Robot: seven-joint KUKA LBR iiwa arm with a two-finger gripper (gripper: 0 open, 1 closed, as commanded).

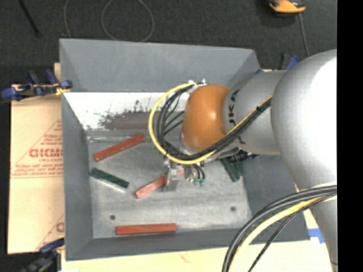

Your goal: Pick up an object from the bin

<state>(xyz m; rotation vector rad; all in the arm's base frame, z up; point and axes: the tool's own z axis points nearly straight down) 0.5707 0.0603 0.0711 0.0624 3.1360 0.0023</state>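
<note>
Status: pick not complete. The gripper is low in the middle of the bin, at the right end of a short reddish bar that lies tilted on the floor. Its opening cannot be determined, since the wrist and cables cover it, and no object is confirmed in its grasp. Judged remaining: secure the bar, lift it and clear the rim. Other bin contents: a longer red-brown bar to the far left, a dark green bar left of the short bar, a red bar along the near wall, and a green piece at the right, partly under the arm.
</note>
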